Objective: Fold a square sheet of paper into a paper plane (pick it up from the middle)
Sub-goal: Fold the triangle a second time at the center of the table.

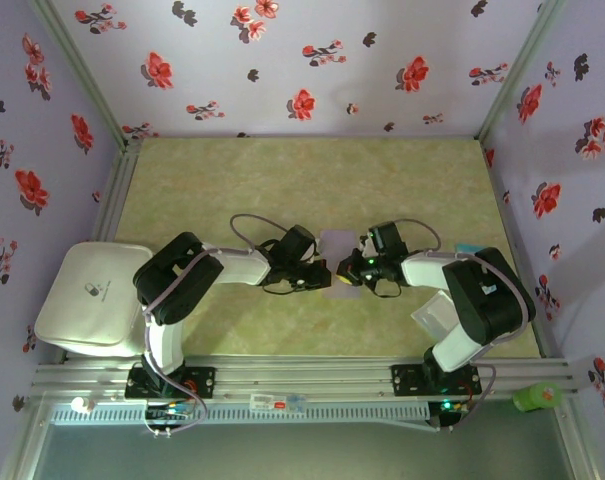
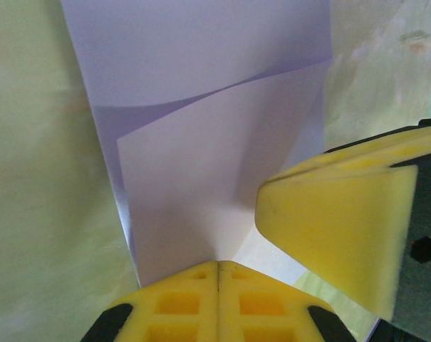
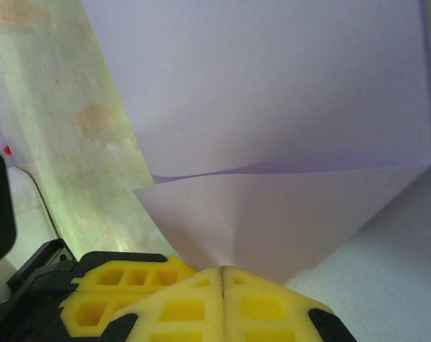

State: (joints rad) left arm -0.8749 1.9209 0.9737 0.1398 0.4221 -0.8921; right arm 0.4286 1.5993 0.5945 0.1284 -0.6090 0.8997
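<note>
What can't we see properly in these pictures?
- Top view: the left gripper and right gripper cover only the side edges of the square sheet of paper, but its folds are faint.
- Left wrist view: the picture's top edge cuts off the paper; the right gripper's finger hides part of it.
- Right wrist view: the top edge cuts off the paper.
- Top view: the blue thing on the right is too small to identify.

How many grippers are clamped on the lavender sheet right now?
2. The left gripper is shut on the square sheet of paper from the left side. The right gripper pinches it from the right, close beside the other at mid-table.
</note>
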